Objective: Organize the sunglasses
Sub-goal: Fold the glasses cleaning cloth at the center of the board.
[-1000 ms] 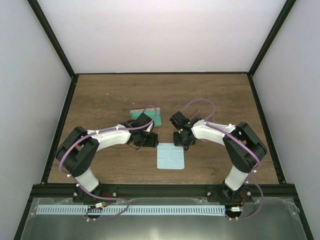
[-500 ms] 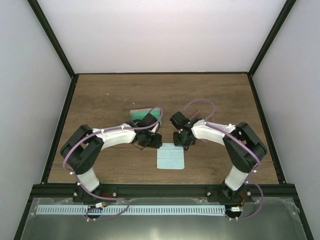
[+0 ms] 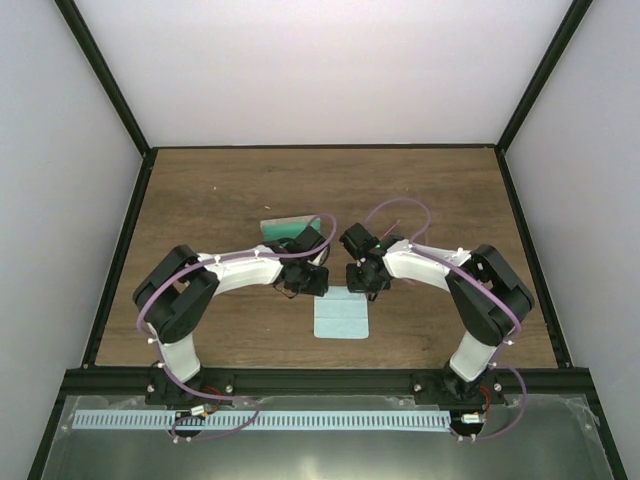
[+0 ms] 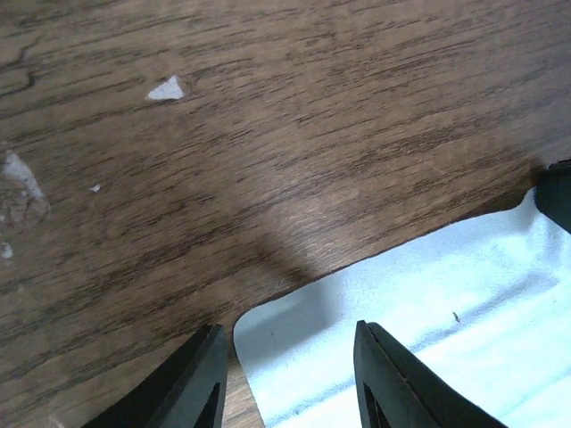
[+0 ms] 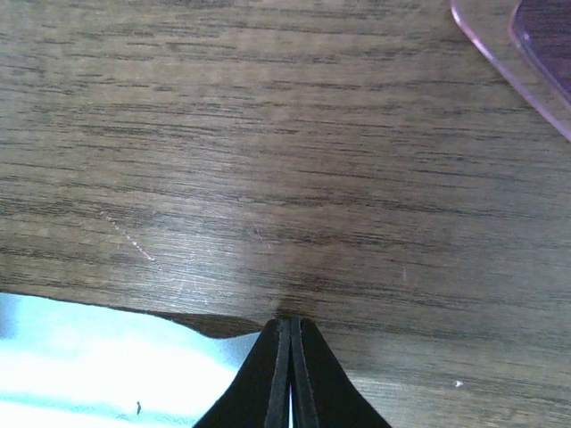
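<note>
Closely paired at the cloth's far edge: 2 grippers, with the sunglasses just beyond

From above: shows 2 arms bent inward over the wooden table (image 3: pixel 200 190), with the left gripper (image 3: pixel 310 284) and the right gripper (image 3: pixel 362 284) near each other at the far edge of the light blue cloth (image 3: pixel 341 320). Places the grey case (image 3: pixel 282 224), green lining up, just beyond the left wrist and partly covered by it. Hides the sunglasses behind the right arm, so cannot pick them out for certain here. Cannot judge either pincer's gap from this height.

From the left wrist: shows the left gripper (image 4: pixel 287 332) with its 2 black fingers (image 4: pixel 201 383) standing apart at a middling gap. Sets 1 rounded corner of the cloth (image 4: pixel 428 339) between them, lying flat on the wood. Grips nothing.

From the right wrist: shows the right gripper (image 5: pixel 287 325) with both fingers pressed tight together, no gap at all, tips down on the wood right at the edge of the cloth (image 5: pixel 80 357). Cannot tell whether any cloth is pinched. Catches the sunglasses (image 5: pixel 526 45) in the upper right corner: pale pink frame, purple tinted lens, resting on the table, apart from cloth and fingertips.
</note>
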{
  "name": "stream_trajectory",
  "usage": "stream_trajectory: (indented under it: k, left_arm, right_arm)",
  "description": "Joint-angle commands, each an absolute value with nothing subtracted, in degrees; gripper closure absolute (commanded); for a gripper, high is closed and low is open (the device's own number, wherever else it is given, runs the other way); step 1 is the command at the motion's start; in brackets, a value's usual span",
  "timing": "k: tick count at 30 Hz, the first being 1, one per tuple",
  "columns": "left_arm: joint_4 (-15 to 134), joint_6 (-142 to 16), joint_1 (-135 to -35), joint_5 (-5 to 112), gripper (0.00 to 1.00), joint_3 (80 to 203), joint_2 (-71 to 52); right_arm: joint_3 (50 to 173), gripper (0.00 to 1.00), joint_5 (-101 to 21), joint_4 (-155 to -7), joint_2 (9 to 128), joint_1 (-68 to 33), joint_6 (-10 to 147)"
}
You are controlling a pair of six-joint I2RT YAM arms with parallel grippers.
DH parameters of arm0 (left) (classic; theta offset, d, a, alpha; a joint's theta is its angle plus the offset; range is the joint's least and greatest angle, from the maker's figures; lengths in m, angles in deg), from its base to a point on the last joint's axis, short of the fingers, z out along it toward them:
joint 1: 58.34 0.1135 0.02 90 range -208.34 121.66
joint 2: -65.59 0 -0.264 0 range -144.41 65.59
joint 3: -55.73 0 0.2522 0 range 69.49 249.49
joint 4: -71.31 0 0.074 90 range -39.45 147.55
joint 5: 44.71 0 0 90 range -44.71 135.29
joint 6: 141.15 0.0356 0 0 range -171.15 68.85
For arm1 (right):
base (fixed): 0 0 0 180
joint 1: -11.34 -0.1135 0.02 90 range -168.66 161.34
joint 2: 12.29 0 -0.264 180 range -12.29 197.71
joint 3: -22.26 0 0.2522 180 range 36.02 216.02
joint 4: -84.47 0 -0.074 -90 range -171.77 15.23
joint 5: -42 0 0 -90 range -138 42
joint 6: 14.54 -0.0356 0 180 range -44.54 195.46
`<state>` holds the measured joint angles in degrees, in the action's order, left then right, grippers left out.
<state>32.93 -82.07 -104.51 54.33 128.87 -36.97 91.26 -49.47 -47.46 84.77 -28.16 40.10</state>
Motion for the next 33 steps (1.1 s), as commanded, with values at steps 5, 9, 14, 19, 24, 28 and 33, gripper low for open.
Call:
stream_trajectory:
  k: [5,9,14,19,24,28,33]
  left_arm:
    - [31.16,-83.37,-105.00,54.68,0.75,128.58,-40.17]
    - [31.94,-83.62,-105.01,56.02,0.84,127.85,-40.66]
    - [32.02,-83.67,-104.96,55.61,0.92,127.49,-40.58]
    - [31.44,-83.55,-104.90,54.22,0.96,128.61,-40.79]
    - [29.26,-82.37,-104.08,52.46,0.96,132.24,-42.49]
    - [27.94,-80.78,-102.45,52.46,0.96,135.56,-44.03]
    - [26.81,-79.17,-99.69,53.61,0.96,139.08,-46.26]
  right_arm:
    - [90.51,0.99,-49.02,-47.48,85.19,-27.87,40.98]
    - [90.35,0.99,-48.84,-47.66,85.14,-27.86,41.00]
    - [90.08,0.99,-48.82,-47.75,84.77,-27.94,40.93]
    - [90.76,0.99,-48.79,-47.45,84.46,-27.90,40.99]
    - [93.12,0.99,-49.58,-46.65,84.96,-27.91,41.61]
    - [95.68,0.99,-50.36,-45.92,86.44,-27.86,42.12]
    - [99.33,0.99,-51.58,-44.87,88.57,-27.81,43.18]
